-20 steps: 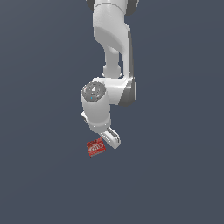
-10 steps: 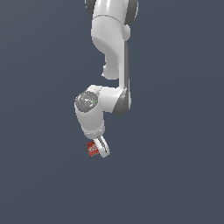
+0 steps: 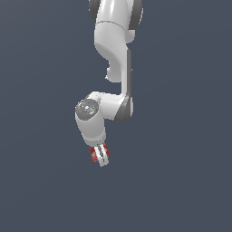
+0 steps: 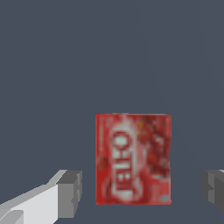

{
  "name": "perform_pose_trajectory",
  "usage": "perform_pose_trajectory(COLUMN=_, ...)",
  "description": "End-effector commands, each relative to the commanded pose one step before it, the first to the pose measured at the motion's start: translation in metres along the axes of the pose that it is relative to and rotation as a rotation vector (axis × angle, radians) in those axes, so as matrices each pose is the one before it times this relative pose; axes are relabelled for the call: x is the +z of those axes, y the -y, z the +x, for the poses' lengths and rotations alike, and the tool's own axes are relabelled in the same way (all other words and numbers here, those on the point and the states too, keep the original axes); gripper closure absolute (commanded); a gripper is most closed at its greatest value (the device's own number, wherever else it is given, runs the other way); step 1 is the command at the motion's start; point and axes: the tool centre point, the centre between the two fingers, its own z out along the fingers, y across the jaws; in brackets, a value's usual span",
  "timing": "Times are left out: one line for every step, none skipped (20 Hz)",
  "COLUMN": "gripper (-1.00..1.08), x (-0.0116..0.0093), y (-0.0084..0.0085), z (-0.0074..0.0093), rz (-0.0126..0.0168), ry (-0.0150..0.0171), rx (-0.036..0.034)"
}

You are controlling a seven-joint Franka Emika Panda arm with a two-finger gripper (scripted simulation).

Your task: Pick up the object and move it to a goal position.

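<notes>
Gripper (image 4: pixel 142 192): spread wide, one grey pad on each side of the red box, with a clear strip of floor showing between each pad and the box's edges; nothing is pinched.
Fingers (image 4: pixel 70 192): one finger shows its white body and grey pad in full; the other (image 4: pixel 214 187) is cut off by the edge of the wrist view, so only part of its pad can be seen.
Red box (image 4: pixel 133 158): a flat rectangle lying face up on the floor, squarely between the two pads, its white oval logo running along its longer side.
Box from outside (image 3: pixel 94 154): only slivers of red show on both sides of the white fingers (image 3: pixel 103 157), which stand in front of it.
Arm (image 3: pixel 113 50): white, reaching down from the top of the exterior view, bent at a grey-capped joint (image 3: pixel 86 108), the hand pointing downward at the box.
Height of fingertips: probably still above the box, though the exterior view is too coarse to be sure.
Floor (image 3: pixel 181 158): plain dark blue-grey, unmarked.
</notes>
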Motion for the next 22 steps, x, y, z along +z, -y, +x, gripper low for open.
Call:
perform_pose_trajectory(gripper=-0.92, x=0.00056, y=0.00022, z=0.00073, rz=0.00013, ry=-0.00068, rx=0.00809)
perform_pose_trajectory(gripper=-0.92, x=-0.00025, y=-0.00022, z=-0.00038, rz=-0.00024, ry=0.00045, rx=-0.00476)
perform_pose_trajectory(gripper=-0.92, x=0.00038, y=0.00001, z=-0.00002, rz=0.00000, ry=0.00000, rx=0.00000)
perform_pose_trajectory(gripper=-0.92, x=0.00114, y=0.00002, z=-0.00007, rz=0.00000, ry=0.00000, rx=0.00000)
perform_pose_trajectory(gripper=-0.92, x=0.00189, y=0.00004, z=-0.00012, rz=0.00000, ry=0.00000, rx=0.00000)
perform_pose_trajectory(gripper=-0.92, x=0.00261, y=-0.00019, z=0.00024, rz=0.00004, ry=-0.00001, rx=0.00069)
perform_pose_trajectory(gripper=-0.92, x=0.00338, y=0.00005, z=-0.00023, rz=0.00000, ry=0.00000, rx=0.00000)
perform_pose_trajectory(gripper=-0.92, x=0.00409, y=-0.00019, z=0.00013, rz=0.00004, ry=-0.00001, rx=0.00069)
perform_pose_trajectory(gripper=-0.92, x=0.00481, y=-0.00019, z=0.00006, rz=0.00004, ry=0.00000, rx=0.00069)
perform_pose_trajectory(gripper=-0.92, x=0.00551, y=-0.00020, z=0.00000, rz=0.00004, ry=0.00000, rx=0.00069)
perform_pose_trajectory(gripper=-0.92, x=0.00603, y=-0.00021, z=-0.00005, rz=0.00004, ry=0.00000, rx=0.00069)
perform_pose_trajectory(gripper=-0.92, x=0.00543, y=-0.00021, z=0.00000, rz=0.00003, ry=0.00000, rx=0.00069)
perform_pose_trajectory(gripper=-0.92, x=0.00464, y=0.00005, z=-0.00033, rz=0.00000, ry=0.00000, rx=0.00000)
perform_pose_trajectory(gripper=-0.92, x=0.00379, y=-0.00015, z=0.00018, rz=0.00004, ry=-0.00002, rx=0.00069)
perform_pose_trajectory(gripper=-0.92, x=0.00300, y=0.00013, z=-0.00013, rz=0.00000, ry=0.00000, rx=0.00000)
perform_pose_trajectory(gripper=-0.92, x=0.00212, y=-0.00005, z=0.00038, rz=0.00004, ry=-0.00009, rx=0.00068)
perform_pose_trajectory(gripper=-0.92, x=0.00136, y=0.00025, z=0.00009, rz=0.00000, ry=0.00000, rx=0.00000)
perform_pose_trajectory(gripper=-0.92, x=0.00055, y=0.00031, z=0.00021, rz=0.00000, ry=0.00000, rx=0.00000)
perform_pose_trajectory(gripper=-0.92, x=-0.00016, y=0.00032, z=0.00027, rz=0.00000, ry=0.00000, rx=0.00000)
perform_pose_trajectory(gripper=-0.92, x=-0.00027, y=0.00034, z=-0.00026, rz=-0.00004, ry=-0.00028, rx=-0.00063)
perform_pose_trajectory(gripper=1.08, x=0.00000, y=0.00000, z=0.00000, rz=0.00000, ry=0.00000, rx=0.00000)
perform_pose_trajectory(gripper=1.08, x=0.00000, y=0.00000, z=0.00000, rz=0.00000, ry=0.00000, rx=0.00000)
